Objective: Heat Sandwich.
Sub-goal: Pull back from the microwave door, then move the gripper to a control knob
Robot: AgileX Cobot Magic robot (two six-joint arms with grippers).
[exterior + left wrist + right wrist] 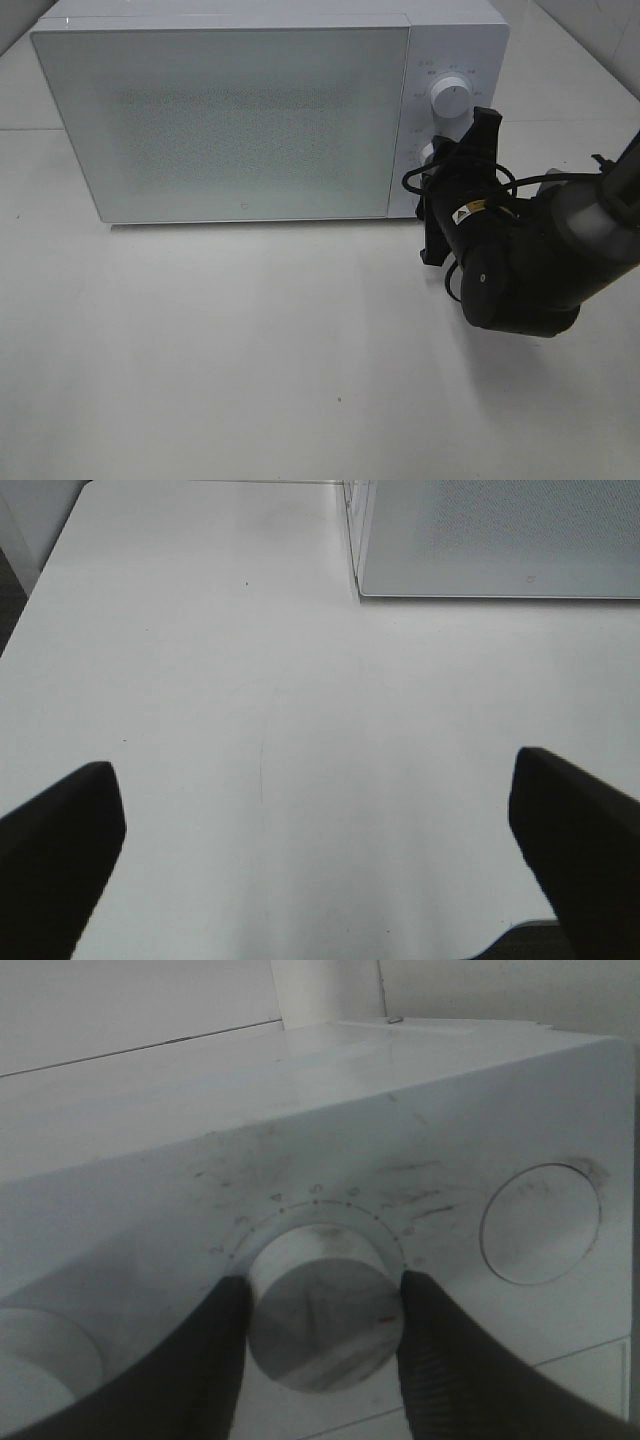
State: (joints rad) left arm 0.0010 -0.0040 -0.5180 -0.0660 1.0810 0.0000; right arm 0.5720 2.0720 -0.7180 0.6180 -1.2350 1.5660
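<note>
Right black gripper (322, 1300) clamped on the white round lower dial (325, 1330) of the white box-shaped microwave (230, 120), fingers (215, 1350) touching both sides, left black gripper (315, 810) spread wide above the white table (300, 680).

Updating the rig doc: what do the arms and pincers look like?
Right arm: bulky black housing, grey link behind, looped black cable, small yellow sticker. Right pincer and left pincer: plain black, blunt-tipped fingers.
</note>
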